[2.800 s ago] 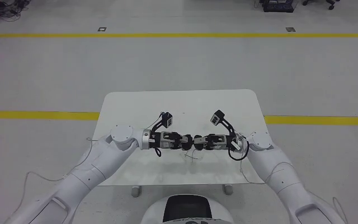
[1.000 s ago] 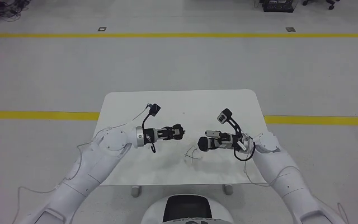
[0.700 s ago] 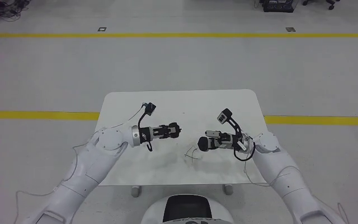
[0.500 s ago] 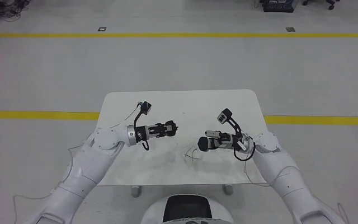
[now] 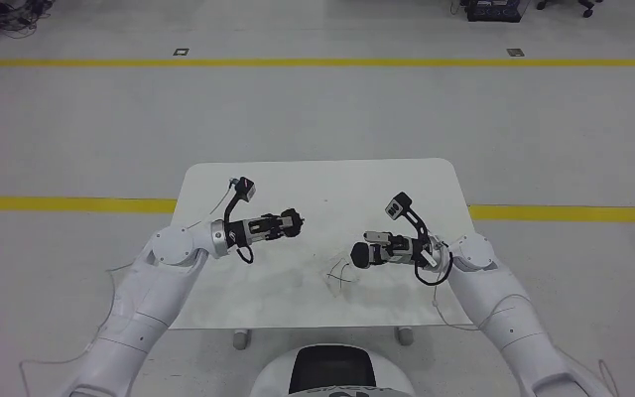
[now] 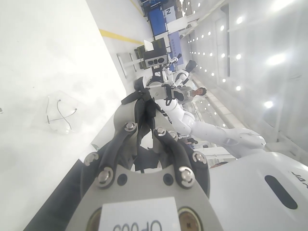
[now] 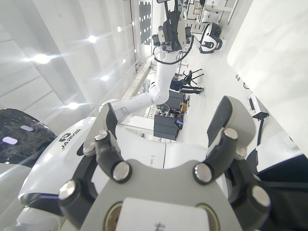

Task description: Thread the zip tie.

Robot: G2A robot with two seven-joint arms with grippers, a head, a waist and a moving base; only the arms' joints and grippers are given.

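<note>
The zip tie (image 5: 339, 274) is a few thin dark strands, slightly bent and crossing one another, lying on the white table (image 5: 248, 189) near its front edge; in the left wrist view the zip tie (image 6: 60, 116) lies on the table surface. My left gripper (image 5: 296, 220) hovers left of and beyond it, fingers shut, with nothing visible between them; the left wrist view shows the left gripper (image 6: 144, 111) closed. My right gripper (image 5: 355, 253) sits just right of the tie, pointing left. In the right wrist view the right gripper (image 7: 166, 121) is open and empty.
The table's front edge (image 5: 317, 326) runs just behind the tie, close to my body. The far half of the table is bare white surface. Yellow floor lines (image 5: 556, 212) run past both sides.
The two grippers were tip to tip over the tie. The left arm has since drawn back to the left and slightly away, while the right arm has held still for the last second.
</note>
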